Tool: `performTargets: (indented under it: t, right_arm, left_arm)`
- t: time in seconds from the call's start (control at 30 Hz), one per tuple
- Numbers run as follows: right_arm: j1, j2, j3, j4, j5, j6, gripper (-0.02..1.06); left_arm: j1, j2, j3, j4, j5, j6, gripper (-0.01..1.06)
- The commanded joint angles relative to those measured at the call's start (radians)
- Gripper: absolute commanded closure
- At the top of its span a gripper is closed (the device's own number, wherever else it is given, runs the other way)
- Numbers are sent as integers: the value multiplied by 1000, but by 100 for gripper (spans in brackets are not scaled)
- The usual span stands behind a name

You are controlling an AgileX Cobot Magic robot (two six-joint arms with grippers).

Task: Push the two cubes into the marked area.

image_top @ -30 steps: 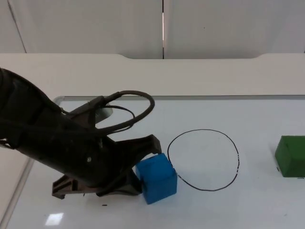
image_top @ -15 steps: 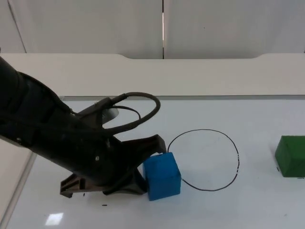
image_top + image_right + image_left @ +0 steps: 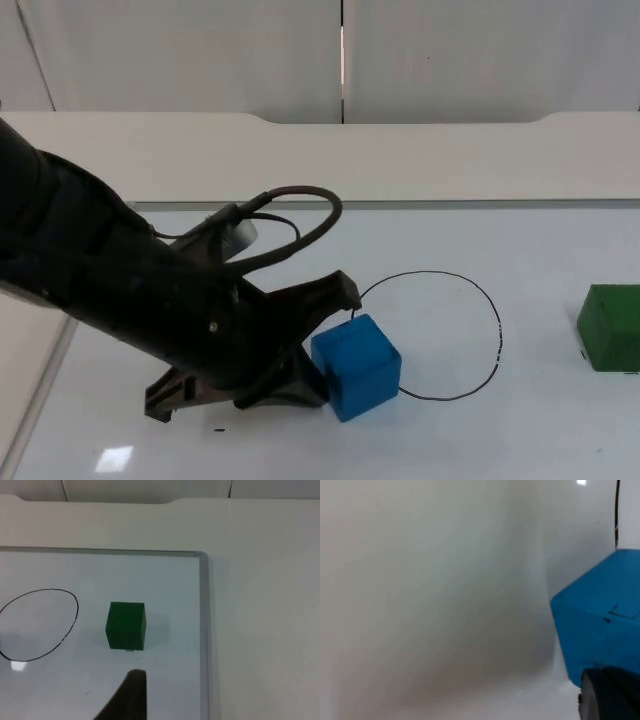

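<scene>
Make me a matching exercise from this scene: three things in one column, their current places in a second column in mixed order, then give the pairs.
Things:
1. blue cube
2. green cube
3. left pincer

Places:
A. well outside the drawn circle, on its right
B. straddling the circle's line at its lower left
C. low on the whiteboard, against the blue cube's left side

Pairs: 1-B, 2-A, 3-C
</scene>
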Motion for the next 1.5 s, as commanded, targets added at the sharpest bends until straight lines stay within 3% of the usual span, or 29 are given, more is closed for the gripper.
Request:
performTargets:
  t: [0.0,0.77,1.47]
  right_arm:
    - [-8,-4,7,-5,-5,0,0]
    - [-8,-4,7,-2,-5,0,0]
    - [-8,-4,7,-2,-5,0,0]
  left_arm:
    - [-6,-2,-4,-14,14,3,105]
    - [-51,13,-4,-39,-15,3,105]
    - [-51,27,-90,-17,-23,18,105]
